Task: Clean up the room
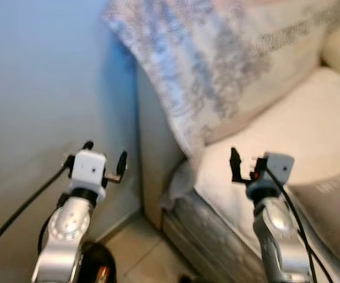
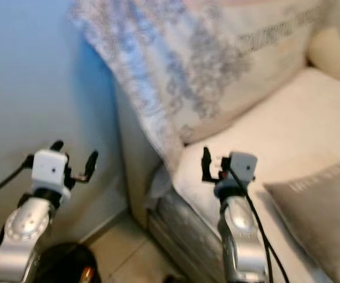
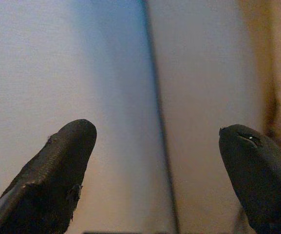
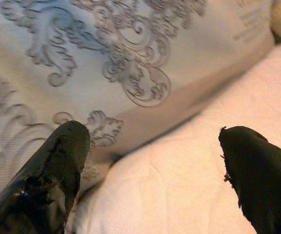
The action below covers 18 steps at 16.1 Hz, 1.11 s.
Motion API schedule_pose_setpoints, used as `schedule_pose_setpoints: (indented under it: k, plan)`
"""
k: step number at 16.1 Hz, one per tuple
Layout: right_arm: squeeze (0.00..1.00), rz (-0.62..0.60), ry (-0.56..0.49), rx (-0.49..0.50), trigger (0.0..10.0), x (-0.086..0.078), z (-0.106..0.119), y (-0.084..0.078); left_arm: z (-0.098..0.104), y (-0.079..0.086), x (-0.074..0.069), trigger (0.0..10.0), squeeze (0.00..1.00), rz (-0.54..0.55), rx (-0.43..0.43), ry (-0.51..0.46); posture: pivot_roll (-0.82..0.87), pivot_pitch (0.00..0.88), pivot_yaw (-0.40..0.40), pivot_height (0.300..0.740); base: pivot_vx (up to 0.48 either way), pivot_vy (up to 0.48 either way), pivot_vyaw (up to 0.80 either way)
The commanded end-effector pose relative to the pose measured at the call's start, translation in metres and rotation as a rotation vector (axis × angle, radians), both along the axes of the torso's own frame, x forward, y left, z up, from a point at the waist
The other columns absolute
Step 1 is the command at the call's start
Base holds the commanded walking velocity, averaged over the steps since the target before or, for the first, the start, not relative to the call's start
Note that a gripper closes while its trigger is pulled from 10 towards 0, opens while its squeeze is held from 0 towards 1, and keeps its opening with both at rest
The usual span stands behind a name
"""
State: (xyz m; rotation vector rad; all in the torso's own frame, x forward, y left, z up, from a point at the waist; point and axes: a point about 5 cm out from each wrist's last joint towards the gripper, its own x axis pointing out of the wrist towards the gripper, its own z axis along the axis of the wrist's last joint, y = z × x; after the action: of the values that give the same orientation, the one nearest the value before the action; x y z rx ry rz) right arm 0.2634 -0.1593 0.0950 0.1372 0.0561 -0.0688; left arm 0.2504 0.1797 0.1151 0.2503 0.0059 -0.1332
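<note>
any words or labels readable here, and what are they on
None can be read.
Patterned throw over the sofa arm: a band of lettering near its edge, too blurred to read.
Grey cushion on the sofa seat: a pale line of lettering near its top edge, too blurred to read.
Left pincer and right pincer: no legible marking.

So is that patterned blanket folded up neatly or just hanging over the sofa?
Hanging. The patterned blanket is spread over the sofa arm and droops onto the cream seat cushion, not folded into a stack.

One sofa (image 1: 287,135), two cushions (image 1: 329,218)
</note>
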Motion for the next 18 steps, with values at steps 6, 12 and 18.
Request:
schedule_pose_setpoints:
  k: [6,12,18]
  plan:
    - [0.00,0.028,-0.032,-0.088,10.0,0.001,0.004,-0.005,-0.001,-0.006,-0.001,10.0,0.00,-0.067,-0.041,0.033,0.07,0.000,-0.014,0.740,0.000,0.000,-0.78]
    - [0.00,0.065,-0.033,-0.067,10.0,-0.004,0.003,0.001,0.000,-0.009,-0.001,10.0,0.00,-0.098,-0.045,0.026,0.07,0.000,-0.014,0.740,0.000,0.000,-0.80]
    - [0.00,0.041,-0.008,-0.088,10.0,-0.004,0.000,-0.001,0.003,-0.017,-0.004,10.0,0.00,-0.160,-0.054,0.016,0.07,0.000,-0.014,0.740,0.000,0.000,-0.80]
